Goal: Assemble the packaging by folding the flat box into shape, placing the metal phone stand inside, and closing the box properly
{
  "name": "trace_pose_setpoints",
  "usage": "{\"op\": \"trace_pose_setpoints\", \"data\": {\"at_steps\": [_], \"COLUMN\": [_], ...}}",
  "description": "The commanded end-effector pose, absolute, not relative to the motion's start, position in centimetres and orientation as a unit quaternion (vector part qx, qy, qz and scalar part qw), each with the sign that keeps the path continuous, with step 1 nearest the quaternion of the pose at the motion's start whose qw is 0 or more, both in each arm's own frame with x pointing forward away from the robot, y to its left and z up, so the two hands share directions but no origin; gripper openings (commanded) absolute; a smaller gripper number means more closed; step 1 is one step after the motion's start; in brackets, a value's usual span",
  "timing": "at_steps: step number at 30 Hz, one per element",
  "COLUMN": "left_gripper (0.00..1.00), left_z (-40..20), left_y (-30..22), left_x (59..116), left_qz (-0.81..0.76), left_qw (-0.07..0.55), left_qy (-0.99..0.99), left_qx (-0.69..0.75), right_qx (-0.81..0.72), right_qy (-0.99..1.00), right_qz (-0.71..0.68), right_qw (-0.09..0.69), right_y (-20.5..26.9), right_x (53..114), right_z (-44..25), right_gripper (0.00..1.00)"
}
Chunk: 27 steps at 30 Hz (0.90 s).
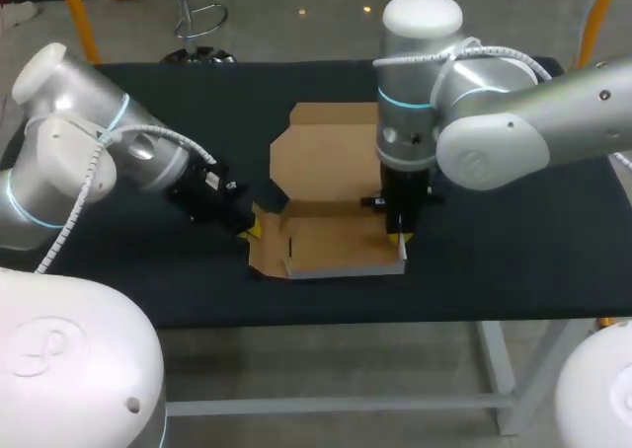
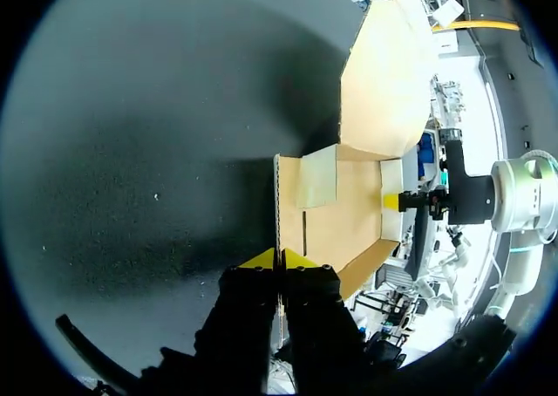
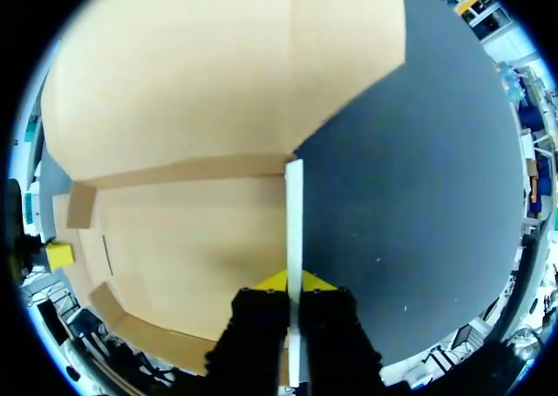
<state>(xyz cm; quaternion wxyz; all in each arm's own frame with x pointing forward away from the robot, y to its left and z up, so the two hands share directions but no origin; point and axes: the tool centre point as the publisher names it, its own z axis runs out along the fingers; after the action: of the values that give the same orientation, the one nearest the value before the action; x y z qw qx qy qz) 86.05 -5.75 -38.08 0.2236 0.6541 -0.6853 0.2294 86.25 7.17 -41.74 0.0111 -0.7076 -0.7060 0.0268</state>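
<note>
The brown cardboard box point(image 1: 336, 246) lies part-folded on the black table, its lid point(image 1: 326, 157) flat toward the far side. My left gripper point(image 1: 253, 229) is at the box's left end, shut on the outward-leaning left side flap point(image 2: 277, 204), whose thin edge runs between the yellow tips of the left gripper point(image 2: 279, 261). My right gripper point(image 1: 398, 237) points down at the right end, shut on the right side wall point(image 3: 295, 213), which stands between the tips of the right gripper point(image 3: 295, 281). No metal phone stand shows in any view.
The black table top point(image 1: 513, 261) has bare room in front of the box and to both sides. The right arm's body point(image 1: 494, 122) hangs over the table's right half, beside the lid.
</note>
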Motion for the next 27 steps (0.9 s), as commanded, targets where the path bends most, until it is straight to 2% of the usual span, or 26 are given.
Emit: {"op": "trace_pose_setpoints", "data": {"at_steps": [1, 16, 25, 27], "left_gripper": [0.00, 0.00, 0.00, 0.11], "left_z": [-37.0, -35.6, -35.0, -34.8], "left_y": [-7.4, -9.3, -9.5, -9.4], "left_x": [85.6, 85.8, 85.5, 85.4], "left_qz": [0.156, 0.092, 0.111, 0.120], "left_qw": [0.140, 0.054, 0.055, 0.064], "left_qy": [-0.693, -0.679, -0.685, -0.688], "left_qx": [0.690, 0.727, 0.718, 0.713], "right_qx": [-0.707, -0.707, -0.707, -0.707], "right_qy": [-0.706, -0.706, -0.706, -0.706], "right_qz": [0.027, 0.027, 0.027, 0.027], "right_qw": [0.013, 0.013, 0.013, 0.013], "right_y": [7.4, 7.4, 7.4, 7.4], "right_x": [86.3, 86.3, 86.3, 86.3], "right_z": [-41.8, -41.8, -41.8, -41.8], "right_gripper": [0.00, 0.00, 0.00, 0.00]}}
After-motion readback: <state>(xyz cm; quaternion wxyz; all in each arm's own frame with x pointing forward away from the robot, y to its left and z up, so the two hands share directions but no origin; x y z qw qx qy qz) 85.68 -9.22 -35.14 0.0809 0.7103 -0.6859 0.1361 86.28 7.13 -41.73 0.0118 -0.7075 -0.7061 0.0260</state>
